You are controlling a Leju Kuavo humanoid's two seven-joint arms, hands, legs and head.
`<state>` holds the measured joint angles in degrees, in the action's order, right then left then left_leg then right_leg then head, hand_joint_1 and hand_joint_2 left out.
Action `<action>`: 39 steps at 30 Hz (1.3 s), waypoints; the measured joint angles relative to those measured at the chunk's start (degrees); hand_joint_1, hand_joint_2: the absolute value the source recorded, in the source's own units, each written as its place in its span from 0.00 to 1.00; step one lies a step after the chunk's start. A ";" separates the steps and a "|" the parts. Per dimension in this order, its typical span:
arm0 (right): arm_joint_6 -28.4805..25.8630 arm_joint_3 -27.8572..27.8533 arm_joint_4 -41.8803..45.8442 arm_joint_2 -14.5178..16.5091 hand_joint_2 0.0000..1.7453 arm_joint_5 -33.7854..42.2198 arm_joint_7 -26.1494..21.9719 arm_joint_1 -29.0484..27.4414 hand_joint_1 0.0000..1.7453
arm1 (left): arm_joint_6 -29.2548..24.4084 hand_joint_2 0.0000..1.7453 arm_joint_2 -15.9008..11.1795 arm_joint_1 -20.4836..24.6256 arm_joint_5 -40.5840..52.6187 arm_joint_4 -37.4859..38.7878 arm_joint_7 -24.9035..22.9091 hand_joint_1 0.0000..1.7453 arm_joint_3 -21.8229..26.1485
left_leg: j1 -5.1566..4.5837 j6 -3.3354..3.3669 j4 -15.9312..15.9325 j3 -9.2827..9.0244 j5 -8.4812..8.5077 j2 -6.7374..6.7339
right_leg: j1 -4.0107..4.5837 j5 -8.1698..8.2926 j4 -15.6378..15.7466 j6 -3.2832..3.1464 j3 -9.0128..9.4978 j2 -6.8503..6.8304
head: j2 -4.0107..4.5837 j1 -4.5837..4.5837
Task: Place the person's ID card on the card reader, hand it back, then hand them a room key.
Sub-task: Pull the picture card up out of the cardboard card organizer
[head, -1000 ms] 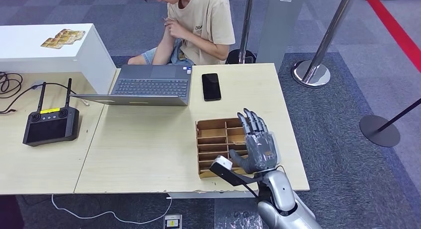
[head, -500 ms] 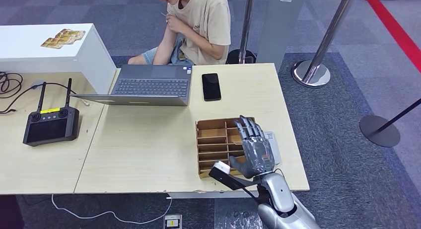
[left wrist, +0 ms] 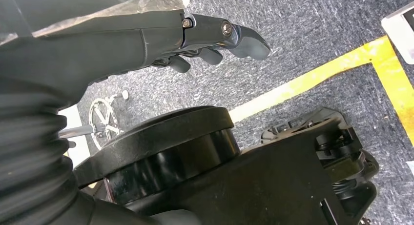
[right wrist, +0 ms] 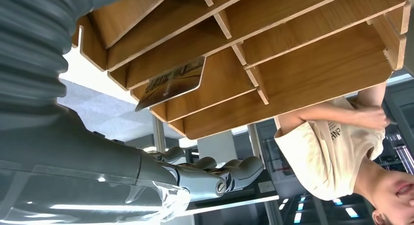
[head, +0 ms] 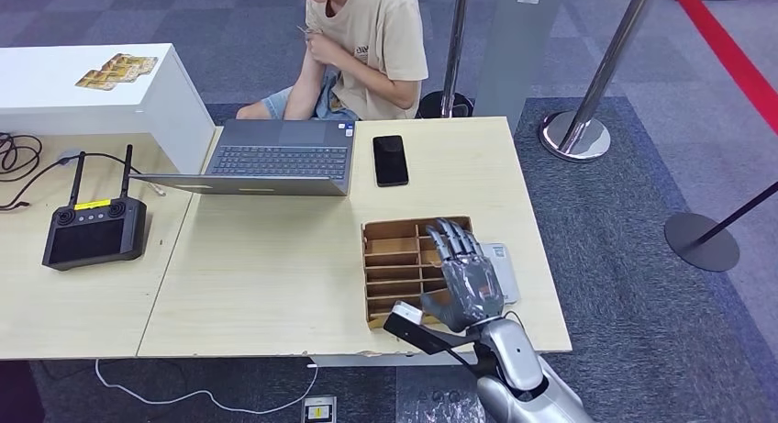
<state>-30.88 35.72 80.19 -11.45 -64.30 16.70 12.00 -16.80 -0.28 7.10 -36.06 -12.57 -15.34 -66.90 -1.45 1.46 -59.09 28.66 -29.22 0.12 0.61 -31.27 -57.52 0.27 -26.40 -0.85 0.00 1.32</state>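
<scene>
Room key (right wrist: 171, 83) sits in wooden organizer (head: 396, 254), right hand (head: 466, 278) above, fingers spread, empty

The head view is bright and evenly lit from above; shadows under the open grey laptop (head: 280, 157) and the black slab phone (head: 391, 160) on the pale wooden surface (head: 257, 267) are short and soft; focus holds sharp to the edges; the chrome barrier post base (head: 575, 136) carries small glints; in the right wrist view the brown wooden slotted organiser (right wrist: 273, 49) is crisp, with the grey ribbed cover close by slightly blurred; the left wrist view is dimmer, its near black parts soft and unfocused.
</scene>
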 joint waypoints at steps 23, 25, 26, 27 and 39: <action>4.67 1.95 1.80 -1.90 1.00 -2.98 0.34 2.65 0.00 | 1.02 1.00 0.01 0.03 0.99 0.00 -0.49 0.00 -0.45 | 0.00 0.00 -0.01 -0.01 0.00 0.00 | 0.00 0.00 0.00 0.00 0.01 0.00 | 0.00 -0.01; 4.76 2.07 2.21 -2.17 1.00 -3.03 0.54 2.86 0.00 | 1.02 1.00 0.00 0.05 0.99 0.00 -0.60 0.00 -0.49 | 0.00 0.00 -0.01 -0.01 0.00 0.00 | 0.00 0.00 0.00 0.00 0.01 0.00 | 0.00 0.00; 4.75 2.13 2.37 -2.30 1.00 -3.04 0.60 2.92 0.00 | 1.02 1.00 -0.01 0.06 0.99 0.00 -0.65 0.00 -0.51 | 0.00 0.00 -0.01 -0.01 0.00 0.00 | 0.00 0.00 0.00 0.00 0.01 0.00 | 0.00 0.00; 4.74 2.19 2.47 -2.40 1.00 -3.04 0.64 2.97 0.00 | 1.02 1.00 -0.01 0.07 0.98 0.00 -0.69 0.00 -0.53 | 0.00 0.00 -0.01 -0.01 0.00 0.00 | 0.00 0.00 0.00 0.00 0.01 0.00 | 0.00 0.00; 4.57 2.77 2.84 -3.42 1.00 -3.04 1.22 3.17 0.00 | 1.02 1.00 -0.03 0.16 0.98 0.00 -0.87 0.00 -0.88 | 0.00 0.00 -0.01 0.00 0.00 0.00 | 0.00 0.00 0.00 0.00 0.00 0.00 | 0.00 -0.01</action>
<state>-26.32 38.49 83.03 -14.86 -67.34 17.92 15.17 -15.78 -0.31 7.26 -35.08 -12.57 -16.22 -67.78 -1.45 1.46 -59.09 28.66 -29.22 0.12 0.61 -31.27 -57.52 0.27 -26.40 -0.85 0.00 1.32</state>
